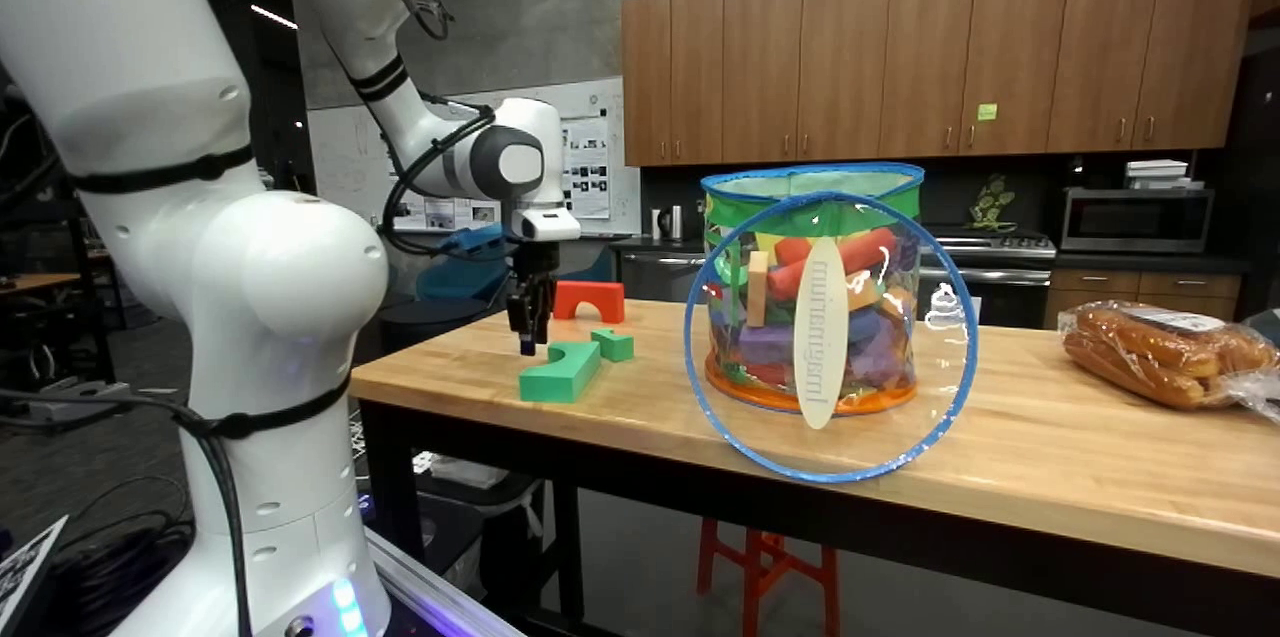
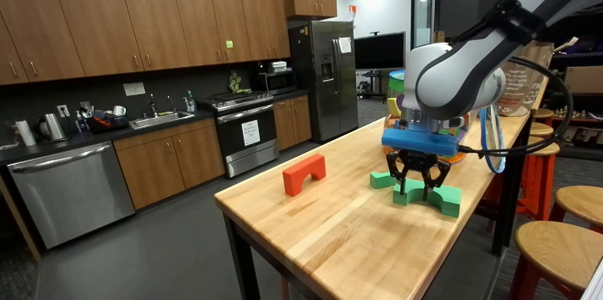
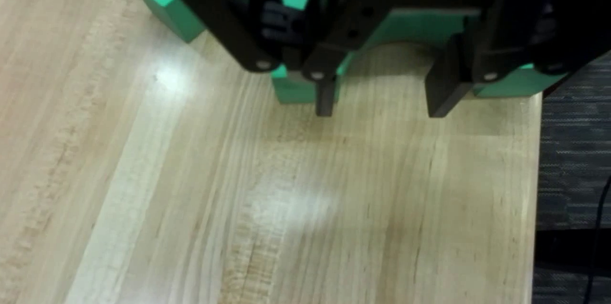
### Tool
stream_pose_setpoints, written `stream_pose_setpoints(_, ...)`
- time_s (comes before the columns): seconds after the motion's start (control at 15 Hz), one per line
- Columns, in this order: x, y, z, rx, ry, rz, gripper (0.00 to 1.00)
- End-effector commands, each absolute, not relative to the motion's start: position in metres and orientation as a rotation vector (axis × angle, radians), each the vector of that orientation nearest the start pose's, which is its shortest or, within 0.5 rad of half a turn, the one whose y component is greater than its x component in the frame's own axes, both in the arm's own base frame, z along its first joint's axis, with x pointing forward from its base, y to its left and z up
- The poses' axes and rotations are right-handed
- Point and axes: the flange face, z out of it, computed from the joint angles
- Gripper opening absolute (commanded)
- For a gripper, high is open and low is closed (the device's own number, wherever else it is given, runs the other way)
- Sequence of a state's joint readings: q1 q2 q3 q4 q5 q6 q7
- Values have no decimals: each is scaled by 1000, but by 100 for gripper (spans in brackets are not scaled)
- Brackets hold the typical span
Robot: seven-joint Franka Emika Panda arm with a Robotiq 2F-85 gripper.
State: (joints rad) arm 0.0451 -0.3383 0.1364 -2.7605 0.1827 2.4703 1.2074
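Observation:
My gripper [image 3: 382, 106] stands open, with bare wood showing between its fingers. It points down right at the curved recess of a large green arch block [image 2: 451, 200], which lies flat near the table edge. In the wrist view the black fingers [image 3: 324, 99] overlap that block; whether they touch it I cannot tell. Beside it lies a smaller green block [image 2: 382, 180] with a notch, also seen in an exterior view as the small green block [image 1: 613, 346]. Farther off, a red arch block [image 2: 294, 176] stands upright on the table.
A clear drum [image 1: 745, 215] with a green band, full of coloured blocks, stands on the table. Its round lid [image 1: 971, 317], blue-rimmed, hangs in front. Bagged bread [image 1: 1150, 352] lies beyond, and a paper bag [image 2: 516, 83] stands at the far end. Wooden stools [image 2: 558, 246] line one side.

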Motion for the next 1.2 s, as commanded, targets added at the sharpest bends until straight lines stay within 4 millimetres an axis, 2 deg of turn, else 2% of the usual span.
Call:
stream_pose_setpoints(0.0, 371, 57, 336, -2469, 1766, -23, 84)
stream_pose_setpoints(0.13, 369, 51, 341, -2444, 1791, -38, 96)
stream_pose_setpoints(0.27, 371, 47, 344, -2422, 1814, -45, 100)
stream_pose_setpoints(0.6, 373, 41, 337, -2398, 1848, -25, 100)
stream_pose_setpoints(1.13, 376, 42, 316, -2434, 1834, 10, 100)
